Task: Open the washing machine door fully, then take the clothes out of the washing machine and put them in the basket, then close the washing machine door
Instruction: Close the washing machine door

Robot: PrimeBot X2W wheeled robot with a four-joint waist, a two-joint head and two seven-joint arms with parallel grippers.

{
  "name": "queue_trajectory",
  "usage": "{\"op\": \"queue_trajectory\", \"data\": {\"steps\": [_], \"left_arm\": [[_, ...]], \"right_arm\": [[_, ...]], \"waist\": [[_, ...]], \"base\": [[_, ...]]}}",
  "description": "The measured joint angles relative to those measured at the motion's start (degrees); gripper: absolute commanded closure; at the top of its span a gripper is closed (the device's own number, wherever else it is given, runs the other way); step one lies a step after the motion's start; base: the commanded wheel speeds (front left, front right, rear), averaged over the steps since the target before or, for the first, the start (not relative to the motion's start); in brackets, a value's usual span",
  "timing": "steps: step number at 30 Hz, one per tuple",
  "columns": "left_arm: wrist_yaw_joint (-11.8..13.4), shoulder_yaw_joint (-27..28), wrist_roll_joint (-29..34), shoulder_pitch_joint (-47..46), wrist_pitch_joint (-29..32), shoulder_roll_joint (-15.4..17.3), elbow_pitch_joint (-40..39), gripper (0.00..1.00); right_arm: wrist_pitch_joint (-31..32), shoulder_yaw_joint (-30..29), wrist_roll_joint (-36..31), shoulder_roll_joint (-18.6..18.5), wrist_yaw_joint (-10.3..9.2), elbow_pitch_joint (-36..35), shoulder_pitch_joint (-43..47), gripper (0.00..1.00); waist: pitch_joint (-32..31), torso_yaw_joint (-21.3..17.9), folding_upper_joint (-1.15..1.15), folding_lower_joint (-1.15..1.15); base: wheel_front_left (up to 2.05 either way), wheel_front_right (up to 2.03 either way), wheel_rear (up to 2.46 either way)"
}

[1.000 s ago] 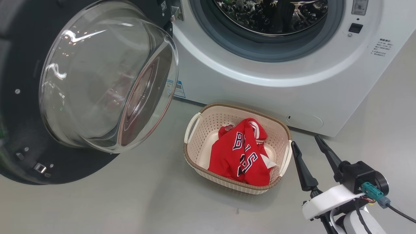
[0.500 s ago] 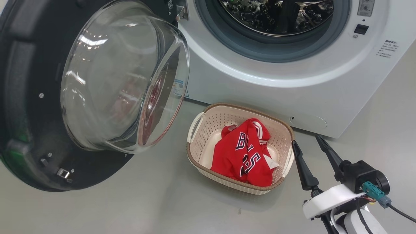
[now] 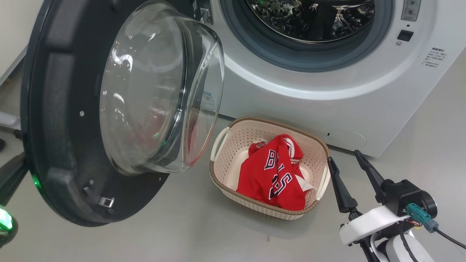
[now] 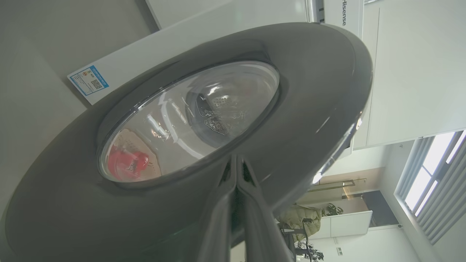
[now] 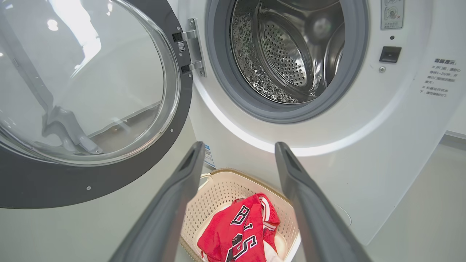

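The washing machine door (image 3: pixel 54 127), black with a bulging glass bowl, stands partly open at the left of the white washing machine (image 3: pixel 309 98). The steel drum (image 3: pixel 309 18) looks empty. In the left wrist view my left gripper (image 4: pixel 236 162) is shut, its tips against the door's (image 4: pixel 309 91) glossy outer face just below the glass. The clothes (image 3: pixel 273 174), a red jersey, lie in the cream basket (image 3: pixel 236 142) on the floor before the machine. My right gripper (image 3: pixel 343 156) hangs open and empty just right of the basket. Between its fingers (image 5: pixel 238 145) I see the basket (image 5: pixel 218 193), the clothes (image 5: pixel 236 229) and the machine's front.
Grey floor (image 3: pixel 182 225) spreads around the basket. The hinge (image 5: pixel 193 51) joins door and machine at the opening's left; the latch socket (image 3: pixel 405 35) sits at its right. A blue label (image 4: pixel 89 80) marks the machine's lower corner. A window (image 4: pixel 429 182) shows beyond.
The door has swung inward toward the machine, its glass bowl turning more edge-on. The head camera has shifted a little. The right gripper, basket and clothes have stayed put.
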Motion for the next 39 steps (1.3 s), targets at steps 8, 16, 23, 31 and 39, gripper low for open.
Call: {"op": "queue_trajectory", "data": {"steps": [8, 16, 23, 31, 39], "left_arm": [[-0.6, -1.4, -1.1, 2.4, 3.9, -0.8, -6.3, 1.0], [-0.7, -3.5, -1.6, 4.8, 6.8, -2.1, -12.1, 1.0], [-0.8, -4.8, -1.6, 6.1, 8.4, -2.3, -15.3, 1.0], [-1.1, -5.6, -1.6, 6.6, 9.3, -2.6, -18.1, 1.0], [-1.1, -6.9, -1.5, 6.4, 9.6, -2.8, -19.8, 1.0]], "right_arm": [[0.0, -0.1, 0.0, 0.3, -0.24, -0.2, 0.0, 0.0], [0.0, 0.4, 0.0, 0.7, -0.45, -0.4, 0.1, 0.0], [-0.1, 0.9, 0.0, 1.4, -0.42, -0.7, 0.0, 0.0], [-0.4, 1.3, 0.0, 2.1, -0.42, -0.9, -1.2, 0.0], [-1.0, 1.7, 0.5, 2.9, -0.41, -1.0, -2.7, 0.0]], "waist": [[-0.5, -0.9, 0.0, 0.0], [-0.3, -2.2, 0.0, 0.0], [-0.1, -4.7, 0.0, 0.0], [0.8, -9.0, 0.0, 0.0], [2.2, -15.3, 0.0, 0.0]], "base": [[0.0, 0.0, 0.0], [0.0, 0.0, 0.0], [0.0, 0.0, 0.0], [0.0, 0.0, 0.0], [0.0, 0.0, 0.0]]}}
